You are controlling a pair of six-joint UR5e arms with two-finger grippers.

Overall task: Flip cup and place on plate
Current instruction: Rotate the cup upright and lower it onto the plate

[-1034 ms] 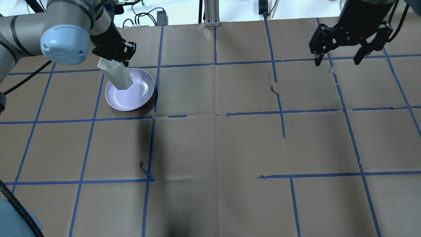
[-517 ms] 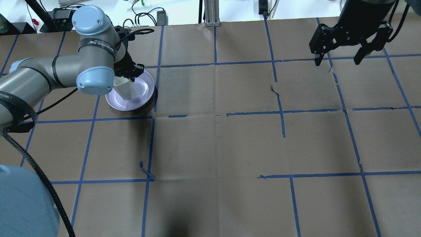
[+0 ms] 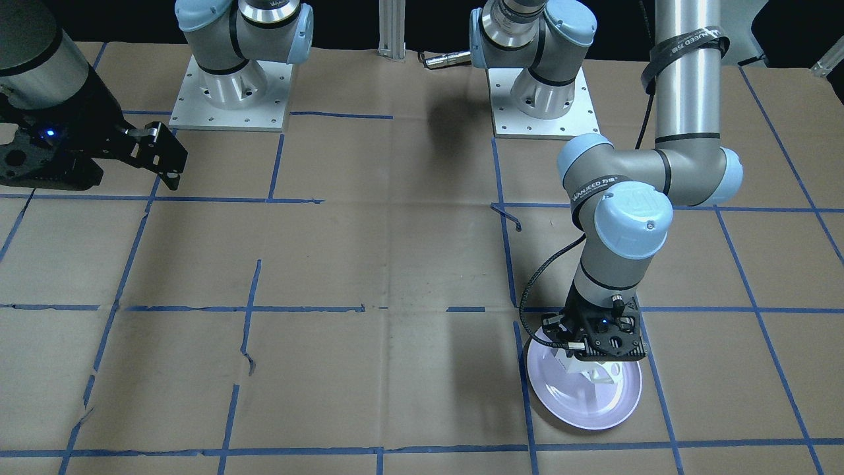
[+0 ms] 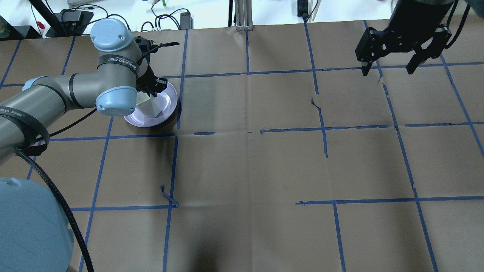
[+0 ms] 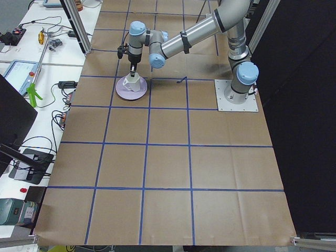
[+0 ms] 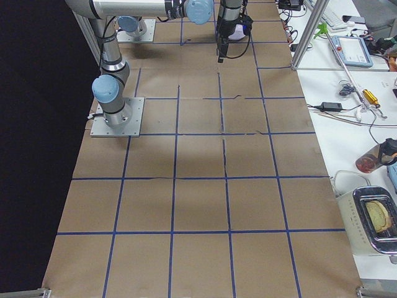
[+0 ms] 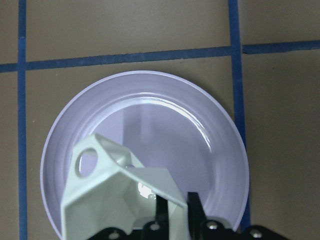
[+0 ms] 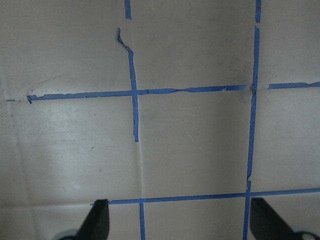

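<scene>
The white faceted cup [image 7: 120, 200] stands mouth up over the pale lavender plate [image 7: 210, 135], its angular handle [image 7: 89, 161] pointing away from the gripper. My left gripper [image 7: 177, 212] is opening at the cup's rim wall, pointing straight down. In the overhead view the cup [image 4: 149, 106] sits at the plate's [image 4: 168, 101] near-left part under the left gripper [image 4: 153, 85]. I cannot tell whether the cup's base touches the plate. My right gripper [image 4: 389, 70] is open and empty, high over the far right of the table.
The table [image 4: 249, 170] is brown paper with a blue tape grid. A curled tape scrap [image 4: 168, 198] lies left of centre. Cables and electronics [image 4: 166, 19] sit past the far edge. The arm bases [image 3: 227, 86] stand at the robot's side.
My left arm has swung down and brought the cup from a raised, tilted pose to upright and low over the plate. The right arm has not moved.
</scene>
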